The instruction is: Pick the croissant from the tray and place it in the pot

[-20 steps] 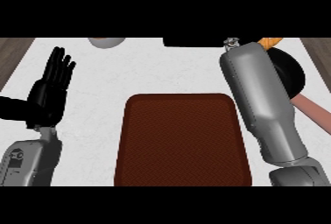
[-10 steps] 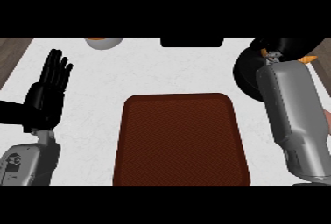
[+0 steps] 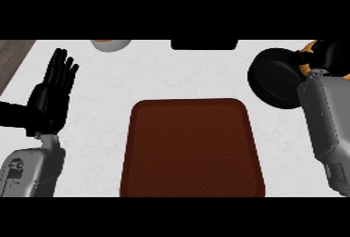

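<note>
My R hand [image 3: 334, 54] is curled round the croissant [image 3: 311, 46], w/ only orange bits showing past the fingers, at the R side of the black pot [image 3: 273, 81]. The pot sits just R of the brown tray [image 3: 191, 152] on the white counter [image 3: 171, 74]. My L hand [image 3: 51, 99] rests open, fingers up, at the L edge.

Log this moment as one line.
croissant: off tray, in right hand | right hand: curled round croissant at right rim of pot | left hand: open, resting at left
</note>
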Action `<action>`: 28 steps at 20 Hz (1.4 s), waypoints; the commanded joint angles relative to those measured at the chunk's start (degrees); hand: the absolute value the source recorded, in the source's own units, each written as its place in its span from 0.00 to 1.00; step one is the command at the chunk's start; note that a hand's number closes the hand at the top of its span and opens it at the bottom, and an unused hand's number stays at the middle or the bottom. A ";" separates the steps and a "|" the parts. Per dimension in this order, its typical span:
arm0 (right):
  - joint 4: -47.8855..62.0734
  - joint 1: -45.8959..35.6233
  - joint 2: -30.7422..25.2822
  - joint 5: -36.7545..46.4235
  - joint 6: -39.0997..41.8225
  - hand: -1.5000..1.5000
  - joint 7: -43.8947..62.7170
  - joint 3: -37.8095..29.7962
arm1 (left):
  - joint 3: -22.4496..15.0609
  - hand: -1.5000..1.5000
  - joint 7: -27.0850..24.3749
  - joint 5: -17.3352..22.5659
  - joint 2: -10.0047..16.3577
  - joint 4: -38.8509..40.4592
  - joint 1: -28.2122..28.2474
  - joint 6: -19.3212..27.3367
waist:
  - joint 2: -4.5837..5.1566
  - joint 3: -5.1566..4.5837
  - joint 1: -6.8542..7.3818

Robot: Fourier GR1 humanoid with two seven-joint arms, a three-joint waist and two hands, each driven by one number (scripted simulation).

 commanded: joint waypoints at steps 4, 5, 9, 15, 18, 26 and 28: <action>11.42 -1.52 -1.92 -10.41 -0.92 1.00 -6.27 -7.04 | -0.20 0.50 -1.05 0.31 -0.91 0.12 0.64 -0.60 | 0.24 0.05 0.76; 12.19 -0.89 -1.22 -12.67 -3.61 1.00 -5.85 -9.48 | 0.73 0.50 -0.81 0.37 0.43 0.69 0.17 -1.02 | 0.42 0.09 0.98; 15.39 0.02 -2.75 -21.29 -2.94 0.00 -17.93 -12.38 | 0.25 0.50 0.21 -0.28 -0.33 1.08 -0.95 -0.09 | 0.30 0.08 0.53; 20.10 -2.60 -1.89 -24.16 -11.08 0.00 -28.69 -12.50 | -0.36 0.50 -1.58 -0.15 -0.96 -1.20 2.25 -1.27 | 0.48 0.08 1.31; 15.07 -4.76 -1.13 -28.14 -12.76 0.00 -30.85 -14.05 | 0.79 0.50 -1.98 0.56 -0.18 0.85 1.07 -2.02 | 0.24 0.05 0.64; 8.76 -2.08 1.58 -40.75 -19.86 0.00 -34.90 -20.91 | 0.46 0.50 2.63 -0.72 -0.28 -1.70 -1.05 0.57 | -0.14 0.05 -0.09; 5.43 -1.05 -0.18 -44.68 -17.14 0.00 -37.57 -21.65 | 0.59 0.50 1.04 -0.71 -0.74 -2.27 1.46 0.38 | -0.20 0.02 -0.15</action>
